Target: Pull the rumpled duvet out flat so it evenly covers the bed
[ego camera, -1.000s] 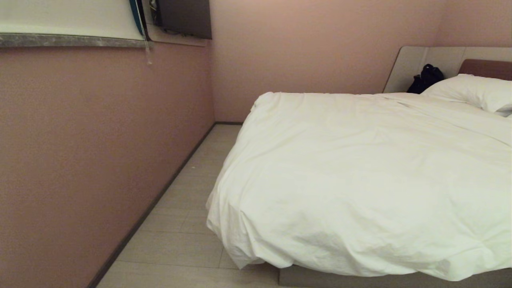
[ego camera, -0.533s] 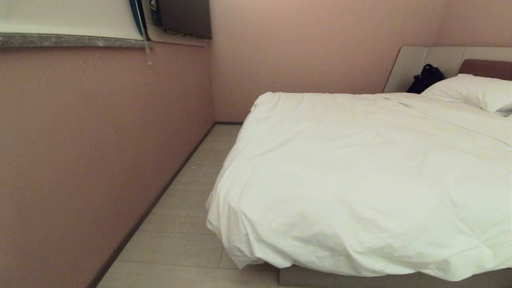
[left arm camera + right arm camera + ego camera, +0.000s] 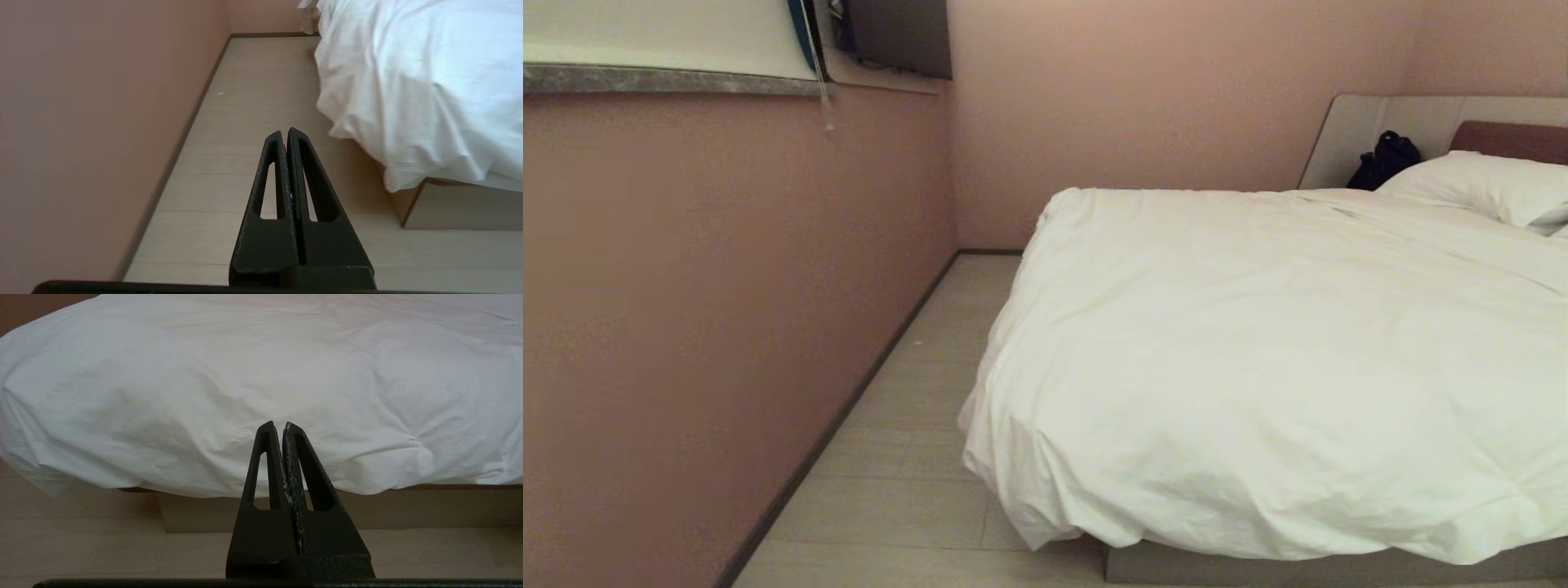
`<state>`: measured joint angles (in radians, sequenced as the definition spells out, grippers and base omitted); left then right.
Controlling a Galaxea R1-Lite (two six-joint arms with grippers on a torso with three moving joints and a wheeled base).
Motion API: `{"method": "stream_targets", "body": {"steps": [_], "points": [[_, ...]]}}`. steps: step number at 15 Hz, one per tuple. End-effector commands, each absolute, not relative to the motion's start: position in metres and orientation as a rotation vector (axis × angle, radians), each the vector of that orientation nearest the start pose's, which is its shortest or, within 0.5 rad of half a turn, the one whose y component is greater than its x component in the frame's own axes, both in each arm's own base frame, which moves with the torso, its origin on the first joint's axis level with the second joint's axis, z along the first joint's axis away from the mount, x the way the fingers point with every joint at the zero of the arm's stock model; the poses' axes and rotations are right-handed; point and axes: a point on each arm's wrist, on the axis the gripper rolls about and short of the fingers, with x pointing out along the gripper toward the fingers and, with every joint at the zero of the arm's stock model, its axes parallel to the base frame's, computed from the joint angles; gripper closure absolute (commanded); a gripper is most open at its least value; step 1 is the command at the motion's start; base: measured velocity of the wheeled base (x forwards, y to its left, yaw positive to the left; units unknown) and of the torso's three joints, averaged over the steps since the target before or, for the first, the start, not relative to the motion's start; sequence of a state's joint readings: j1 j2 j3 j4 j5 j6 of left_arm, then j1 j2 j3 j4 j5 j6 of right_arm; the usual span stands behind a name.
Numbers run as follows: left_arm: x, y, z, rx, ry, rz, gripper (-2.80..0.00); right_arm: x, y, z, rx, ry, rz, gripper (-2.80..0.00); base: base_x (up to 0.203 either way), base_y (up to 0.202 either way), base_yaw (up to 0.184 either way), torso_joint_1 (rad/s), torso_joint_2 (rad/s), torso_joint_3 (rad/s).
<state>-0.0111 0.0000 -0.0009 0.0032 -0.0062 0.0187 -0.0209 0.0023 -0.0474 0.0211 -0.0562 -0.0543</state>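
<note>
The white puffy duvet (image 3: pixel 1258 367) lies spread over the bed (image 3: pixel 1323 567), creased, and hangs over the near long side and the foot end at the left. A white pillow (image 3: pixel 1486 189) rests at the head. Neither arm shows in the head view. My left gripper (image 3: pixel 286 131) is shut on nothing and hangs above the floor, left of the duvet's (image 3: pixel 416 81) hanging corner. My right gripper (image 3: pixel 278 424) is also shut and empty, held in front of the duvet's (image 3: pixel 261 375) overhanging near long side and apart from it. The bed base (image 3: pixel 261 510) shows beneath the overhang.
A pink wall (image 3: pixel 727 310) runs close along the left, leaving a narrow strip of pale floor (image 3: pixel 915 425) beside the bed. A black bag (image 3: pixel 1384 159) sits against the grey headboard (image 3: pixel 1356 131). A window ledge (image 3: pixel 670 80) and a dark screen (image 3: pixel 898 37) are up high.
The whole head view has shifted slightly, so the camera moved. The duvet and bed lie as before.
</note>
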Motion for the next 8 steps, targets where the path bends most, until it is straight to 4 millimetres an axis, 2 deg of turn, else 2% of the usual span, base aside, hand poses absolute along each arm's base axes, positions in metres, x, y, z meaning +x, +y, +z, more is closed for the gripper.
{"method": "stream_targets", "body": {"steps": [1, 8], "points": [[-0.0229, 0.0001, 0.0756, 0.018, 0.001, -0.017, 0.00, -0.0263, -0.0008, 0.0860, -0.055, -0.019, -0.077, 0.00, 0.000, 0.203, -0.001, 0.002, 0.01, 0.002], [-0.0228, 0.0001, 0.0753, 0.018, 0.002, -0.017, 0.00, -0.0264, -0.0007, 0.0863, -0.055, -0.019, -0.077, 0.00, 0.000, 0.197, 0.001, 0.000, 0.00, 0.003]]}}
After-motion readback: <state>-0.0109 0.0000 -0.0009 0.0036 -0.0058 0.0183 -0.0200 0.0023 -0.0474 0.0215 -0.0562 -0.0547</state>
